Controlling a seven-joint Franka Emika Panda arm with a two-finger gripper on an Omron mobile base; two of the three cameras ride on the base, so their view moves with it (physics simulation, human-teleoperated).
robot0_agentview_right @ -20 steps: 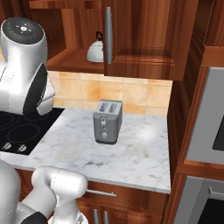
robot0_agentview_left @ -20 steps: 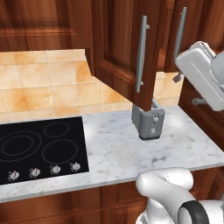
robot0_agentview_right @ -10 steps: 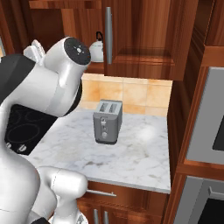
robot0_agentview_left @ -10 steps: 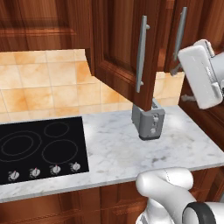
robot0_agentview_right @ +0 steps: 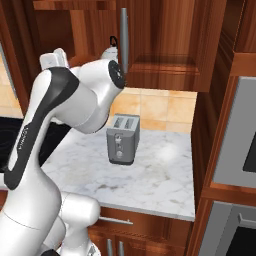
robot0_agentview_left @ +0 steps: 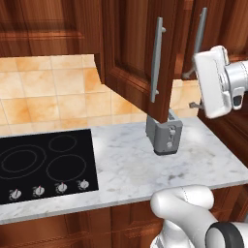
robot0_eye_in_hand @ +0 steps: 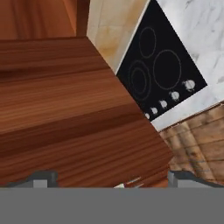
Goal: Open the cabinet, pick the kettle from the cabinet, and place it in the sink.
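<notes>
In the left base view the cabinet point(robot0_agentview_left: 131, 53) has one door swung out over the counter point(robot0_agentview_left: 193, 160), its long silver handle point(robot0_agentview_left: 156, 58) facing the camera, and the grey toaster point(robot0_agentview_left: 164, 136) stands just below that door's lower corner; the black cooktop point(robot0_agentview_left: 46, 164) lies well to the left of the toaster. The white hand of the arm hangs to the right of the toaster, up at door height. In the right base view the arm rises in front of the cabinet and covers much of the opening; just above its dark-capped joint the kettle point(robot0_agentview_right: 111, 51) peeks out on the inner shelf, above and a little left of the toaster point(robot0_agentview_right: 122, 138), apparently untouched. So the opening step looks done or nearly so, while fetching the kettle and carrying it to the sink are both left. In the hand view the gripper point(robot0_eye_in_hand: 111, 180) looks along a broad wooden face of the cabinet point(robot0_eye_in_hand: 65, 113), with the cooktop point(robot0_eye_in_hand: 159, 74) beyond its edge; the two fingertips point(robot0_eye_in_hand: 43, 178) stand far apart at the bottom, spread wide, with nothing between them, and whether they brush the wood I cannot tell.
</notes>
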